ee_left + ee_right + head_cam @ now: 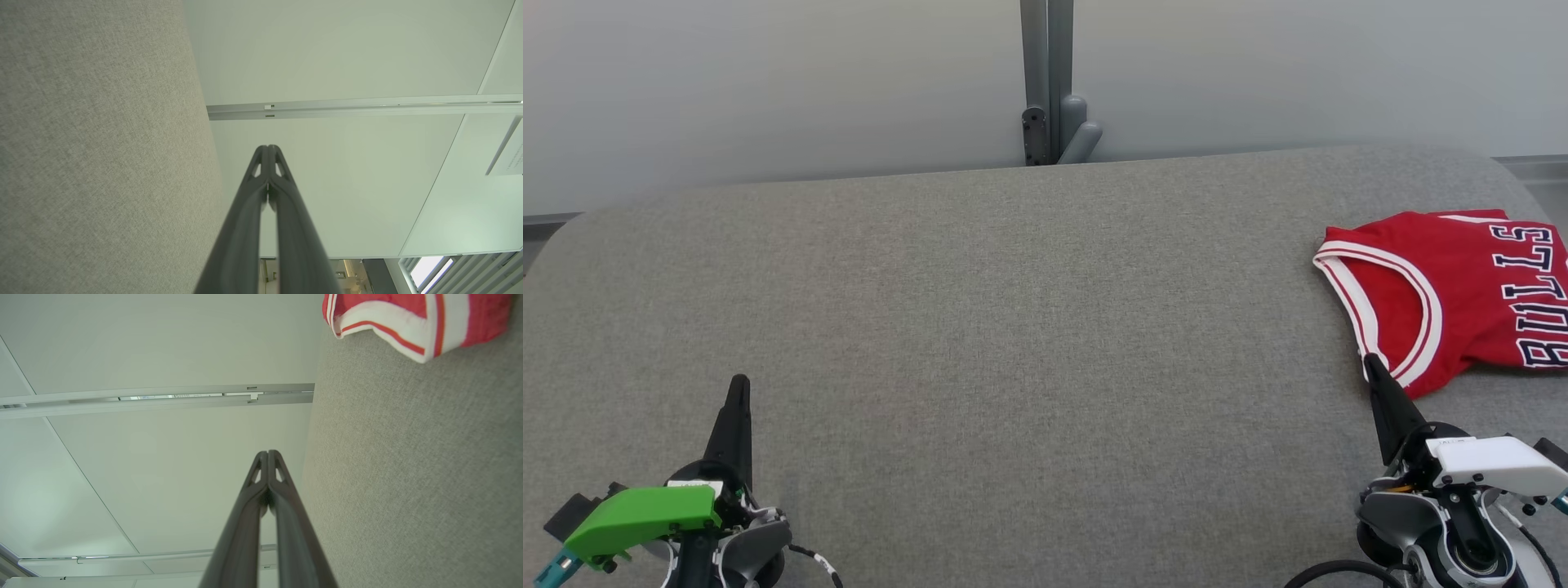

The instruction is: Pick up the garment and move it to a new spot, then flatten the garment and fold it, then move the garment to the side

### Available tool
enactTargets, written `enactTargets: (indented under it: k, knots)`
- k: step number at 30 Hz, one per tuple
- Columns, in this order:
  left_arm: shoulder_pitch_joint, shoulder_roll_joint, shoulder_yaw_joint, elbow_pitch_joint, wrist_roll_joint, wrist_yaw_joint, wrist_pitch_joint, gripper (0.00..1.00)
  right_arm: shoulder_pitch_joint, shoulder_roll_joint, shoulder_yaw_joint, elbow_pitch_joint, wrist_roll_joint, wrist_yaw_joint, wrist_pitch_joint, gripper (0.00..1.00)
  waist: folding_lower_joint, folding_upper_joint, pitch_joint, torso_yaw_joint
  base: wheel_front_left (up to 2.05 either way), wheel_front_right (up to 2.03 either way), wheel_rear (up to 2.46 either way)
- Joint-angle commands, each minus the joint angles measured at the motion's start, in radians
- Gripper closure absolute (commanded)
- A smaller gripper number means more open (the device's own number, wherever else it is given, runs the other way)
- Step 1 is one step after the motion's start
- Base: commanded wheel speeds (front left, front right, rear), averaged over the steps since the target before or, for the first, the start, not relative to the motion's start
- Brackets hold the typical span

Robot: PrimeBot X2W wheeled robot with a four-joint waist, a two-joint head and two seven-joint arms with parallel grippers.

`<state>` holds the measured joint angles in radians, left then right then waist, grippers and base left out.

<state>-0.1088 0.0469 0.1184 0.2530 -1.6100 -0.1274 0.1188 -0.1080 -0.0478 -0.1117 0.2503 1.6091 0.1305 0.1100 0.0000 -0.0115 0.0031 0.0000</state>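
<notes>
The garment (pixel 1462 294) is a red sleeveless jersey with white trim and dark "BULLS" lettering, lying folded at the far right of the grey fabric table (pixel 1013 327). Its trimmed edge (pixel 400 322) also shows at the top of the right wrist view. My right gripper (pixel 1372 363) is shut and empty, its tip just in front of the jersey's near edge, seemingly above the table. My left gripper (pixel 739 384) is at the lower left, shut and empty, far from the garment. Both wrist views show the fingers pressed together (pixel 267 149) (pixel 267 453).
A grey metal post (pixel 1049 82) stands behind the table's far edge against a pale wall. The table's rounded corners lie at the far left and far right. Wide bare fabric lies between the two grippers.
</notes>
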Motion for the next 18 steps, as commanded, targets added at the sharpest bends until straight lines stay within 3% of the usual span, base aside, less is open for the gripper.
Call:
enactTargets:
  k: [1,18]
  knots:
    - [-0.012,0.006,0.001,-0.005,-0.004,-0.007,0.003,1.00,-0.009,-0.005,0.002,-0.005,0.007,0.000,0.004,1.00,0.0000,0.0115,0.000,0.000,0.00,0.00,0.00]
    - [-0.012,0.006,0.001,-0.005,-0.004,-0.007,0.003,1.00,-0.009,-0.005,0.002,-0.005,0.007,0.000,0.004,1.00,0.0000,0.0115,0.000,0.000,0.00,0.00,0.00]
